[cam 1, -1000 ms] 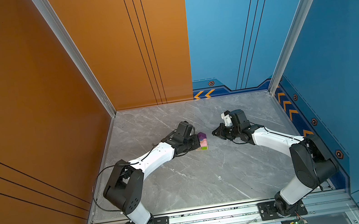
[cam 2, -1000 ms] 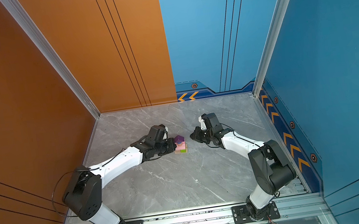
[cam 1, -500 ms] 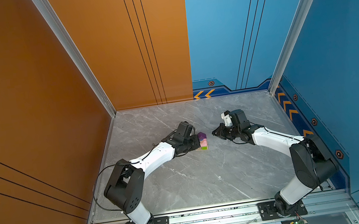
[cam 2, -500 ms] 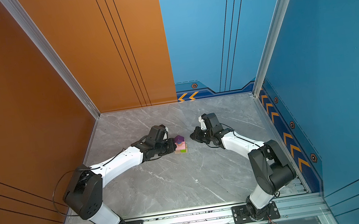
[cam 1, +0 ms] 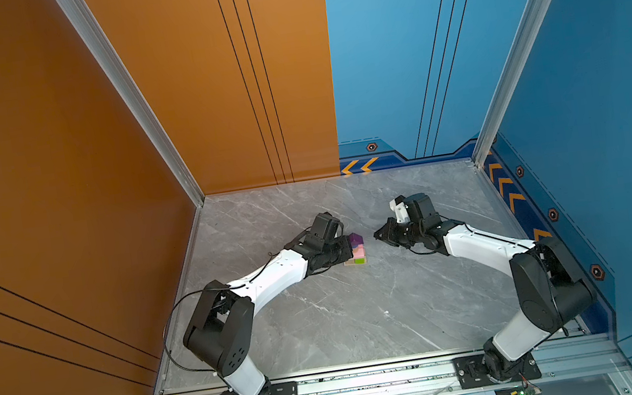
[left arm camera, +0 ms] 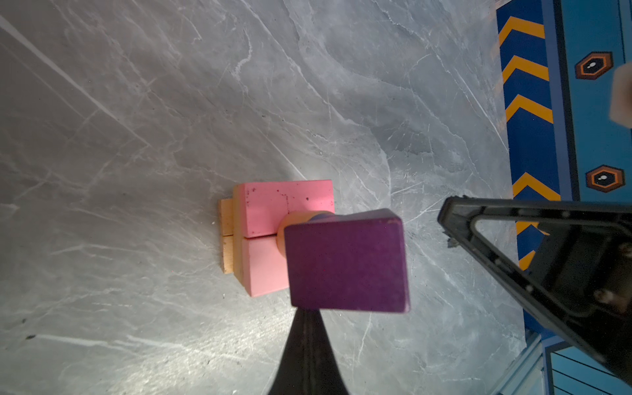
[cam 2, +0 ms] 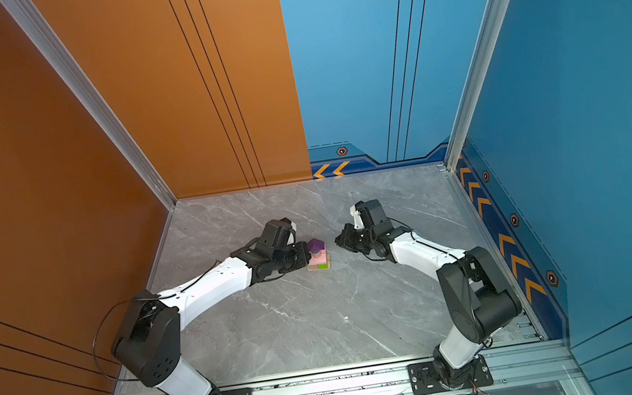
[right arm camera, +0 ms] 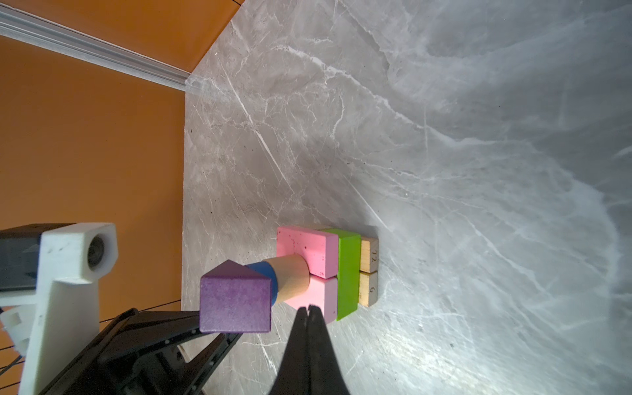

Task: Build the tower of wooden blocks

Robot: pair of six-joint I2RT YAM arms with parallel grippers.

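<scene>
The wood block tower (cam 1: 356, 250) (cam 2: 317, 255) stands mid-table between both arms. In the right wrist view its layers show: tan bars (right arm camera: 369, 270), a lime-green bar (right arm camera: 349, 270), two pink slabs (right arm camera: 307, 249), a tan cylinder (right arm camera: 290, 278), a blue cylinder (right arm camera: 268, 273) and a purple peaked block (right arm camera: 236, 301) on top. My left gripper (cam 1: 348, 245) (left arm camera: 305, 313) is shut and empty, its tip right beside the tower at the purple block (left arm camera: 347, 265). My right gripper (cam 1: 376, 235) (right arm camera: 308, 307) is shut and empty, a short way off the tower's other side.
The grey marble table (cam 1: 344, 320) is walled by an orange panel (cam 1: 52, 181) on the left and blue panels (cam 1: 607, 103) at the right and back. The right gripper's black frame (left arm camera: 533, 246) faces the left wrist camera across the tower.
</scene>
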